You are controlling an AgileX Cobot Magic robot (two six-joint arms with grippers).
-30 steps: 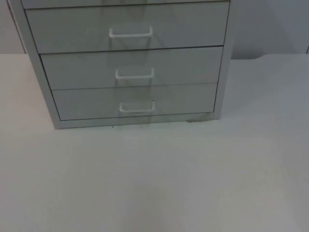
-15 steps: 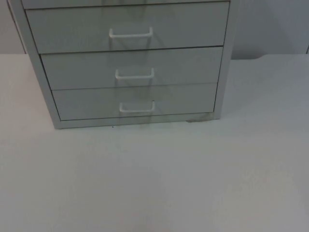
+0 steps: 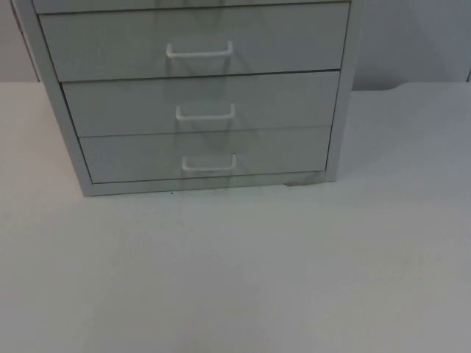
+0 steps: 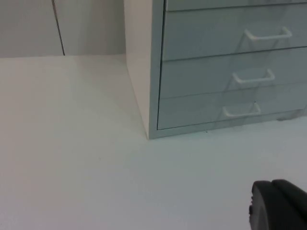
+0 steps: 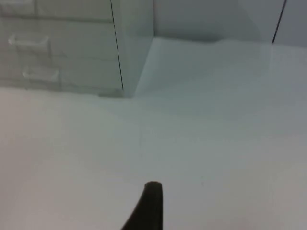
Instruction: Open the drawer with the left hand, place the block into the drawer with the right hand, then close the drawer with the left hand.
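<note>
A grey cabinet [image 3: 199, 95] stands at the back of the white table [image 3: 235, 272]. Its three visible drawers are pushed in: upper drawer [image 3: 280, 40], middle drawer [image 3: 280, 99] and bottom drawer [image 3: 280, 151], each with a white bar handle [image 3: 200, 51]. The left wrist view looks at the cabinet [image 4: 211, 72] from its left front corner. My left gripper [image 4: 278, 208] hovers high over the table, well short of the cabinet. My right gripper [image 5: 149, 206] hangs over bare table to the right of the cabinet [image 5: 67, 43], also at a distance.
The grey partition wall [image 3: 412, 37] rises behind the table, to the right of the cabinet. Open table surface stretches in front of the cabinet and on both of its sides.
</note>
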